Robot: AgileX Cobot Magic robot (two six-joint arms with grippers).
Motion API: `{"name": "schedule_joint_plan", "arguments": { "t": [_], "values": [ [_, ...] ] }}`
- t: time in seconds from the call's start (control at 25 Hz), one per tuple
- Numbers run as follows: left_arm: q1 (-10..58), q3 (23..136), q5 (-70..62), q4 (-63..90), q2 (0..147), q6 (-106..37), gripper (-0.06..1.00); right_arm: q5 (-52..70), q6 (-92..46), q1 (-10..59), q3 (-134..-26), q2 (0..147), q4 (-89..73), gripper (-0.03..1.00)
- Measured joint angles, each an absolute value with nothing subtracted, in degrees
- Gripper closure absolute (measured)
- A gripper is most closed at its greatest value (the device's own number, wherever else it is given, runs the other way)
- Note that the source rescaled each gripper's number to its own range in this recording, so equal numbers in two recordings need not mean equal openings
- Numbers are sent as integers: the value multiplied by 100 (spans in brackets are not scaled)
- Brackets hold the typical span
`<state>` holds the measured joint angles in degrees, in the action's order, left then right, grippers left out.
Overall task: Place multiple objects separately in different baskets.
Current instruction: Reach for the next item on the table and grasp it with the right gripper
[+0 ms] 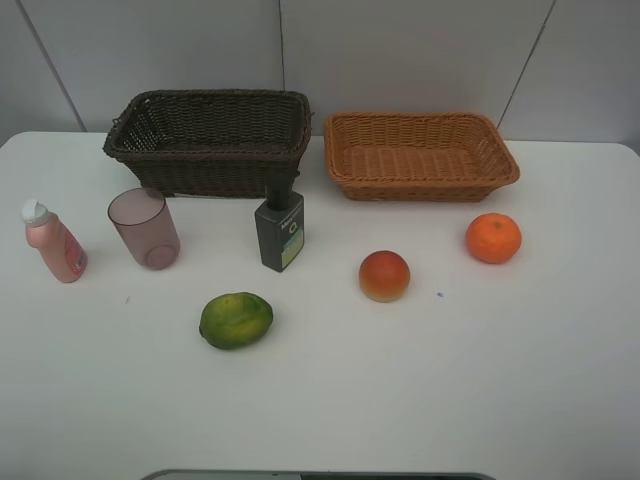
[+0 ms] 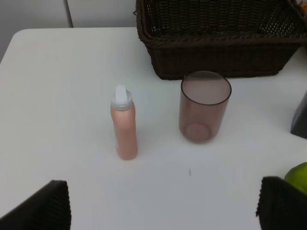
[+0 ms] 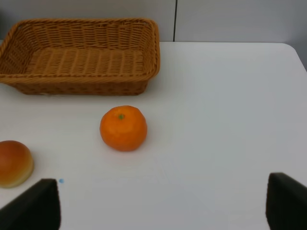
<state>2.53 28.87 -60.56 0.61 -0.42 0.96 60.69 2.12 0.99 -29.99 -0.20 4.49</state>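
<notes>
On the white table stand a pink white-capped bottle (image 1: 54, 243) (image 2: 124, 125), a mauve cup (image 1: 145, 228) (image 2: 203, 106), a dark green-labelled bottle (image 1: 280, 231), a green fruit (image 1: 236, 320) (image 2: 298, 175), a red-yellow fruit (image 1: 384, 276) (image 3: 14, 163) and an orange (image 1: 493, 238) (image 3: 123, 128). The dark brown basket (image 1: 212, 140) (image 2: 216, 43) and the orange-tan basket (image 1: 420, 155) (image 3: 79, 55) stand at the back, both empty. My left gripper (image 2: 163, 206) is open, its fingertips (image 2: 41, 206) wide apart, short of the pink bottle and cup. My right gripper (image 3: 163, 206) is open, short of the orange. Neither arm shows in the exterior view.
The table's far edge meets a pale panelled wall (image 1: 400, 50). A grey edge (image 1: 320, 475) shows at the front of the table. The dark bottle's side (image 2: 300, 120) shows at the edge of the left wrist view.
</notes>
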Motion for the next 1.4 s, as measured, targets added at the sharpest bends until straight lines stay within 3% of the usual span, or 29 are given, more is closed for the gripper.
{"name": "schedule_joint_plan", "arguments": {
  "t": [1.4],
  "values": [
    [253, 2887, -6056, 61, -42, 96, -5, 6069, 212, 99, -2999, -20, 449, 14]
  ]
}}
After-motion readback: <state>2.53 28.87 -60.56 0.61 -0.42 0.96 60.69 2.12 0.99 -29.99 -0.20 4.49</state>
